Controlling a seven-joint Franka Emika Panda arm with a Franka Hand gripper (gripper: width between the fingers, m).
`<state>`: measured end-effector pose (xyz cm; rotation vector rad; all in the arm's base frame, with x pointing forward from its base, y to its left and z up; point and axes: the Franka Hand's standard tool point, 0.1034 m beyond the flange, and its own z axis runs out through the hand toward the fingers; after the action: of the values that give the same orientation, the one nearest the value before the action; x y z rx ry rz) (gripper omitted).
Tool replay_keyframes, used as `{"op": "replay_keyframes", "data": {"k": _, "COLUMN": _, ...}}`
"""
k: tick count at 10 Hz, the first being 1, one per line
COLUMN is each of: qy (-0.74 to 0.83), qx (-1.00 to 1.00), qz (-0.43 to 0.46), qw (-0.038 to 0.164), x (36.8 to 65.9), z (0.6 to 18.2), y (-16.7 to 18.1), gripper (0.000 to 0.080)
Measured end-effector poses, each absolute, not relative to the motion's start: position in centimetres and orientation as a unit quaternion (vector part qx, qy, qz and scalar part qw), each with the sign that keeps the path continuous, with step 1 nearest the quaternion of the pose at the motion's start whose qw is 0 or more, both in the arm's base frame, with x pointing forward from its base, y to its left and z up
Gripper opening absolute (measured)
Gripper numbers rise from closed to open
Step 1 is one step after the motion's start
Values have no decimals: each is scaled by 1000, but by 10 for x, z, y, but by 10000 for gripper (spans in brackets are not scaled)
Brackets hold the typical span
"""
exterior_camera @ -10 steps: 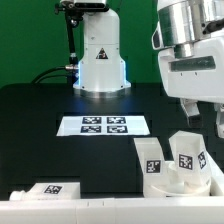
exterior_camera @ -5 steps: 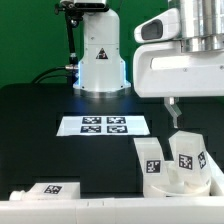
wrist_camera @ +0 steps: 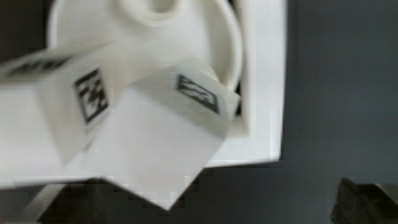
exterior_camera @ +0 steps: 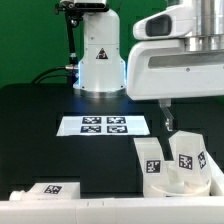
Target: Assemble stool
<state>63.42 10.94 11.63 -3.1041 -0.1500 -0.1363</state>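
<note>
The black worktop (exterior_camera: pixel 30 120) fills most of the exterior view, and the hand (exterior_camera: pixel 168 121) hangs over it right of centre, fingers spread and gripping nothing. Just below it, in the lower right of the frame, stand two tagged white stool legs (exterior_camera: pixel 186 156). The marker board (exterior_camera: pixel 104 125) lies mid-frame, and another tagged stool part (exterior_camera: pixel 52 189) sits at lower left.

The Panda arm's bulky white wrist (exterior_camera: pixel 178 60) hangs directly above the gripper (wrist_camera: pixel 203 206), which points straight down, its dark fingers (exterior_camera: pixel 167 118) spread wide apart in the wrist view.
</note>
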Motion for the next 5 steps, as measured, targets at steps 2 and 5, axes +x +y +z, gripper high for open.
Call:
{"op": "replay_keyframes", "data": {"k": 2, "qy": -94, "qx": -993, "qz": -69, "qw": 10, "x": 635, "z": 116, "y": 109, "gripper": 649}}
{"op": "replay_keyframes", "data": {"k": 5, "qy": -186, "qx": -980, "qz": -63, "qw": -9, "x": 632, "z": 113, "y": 100, "gripper": 649}}
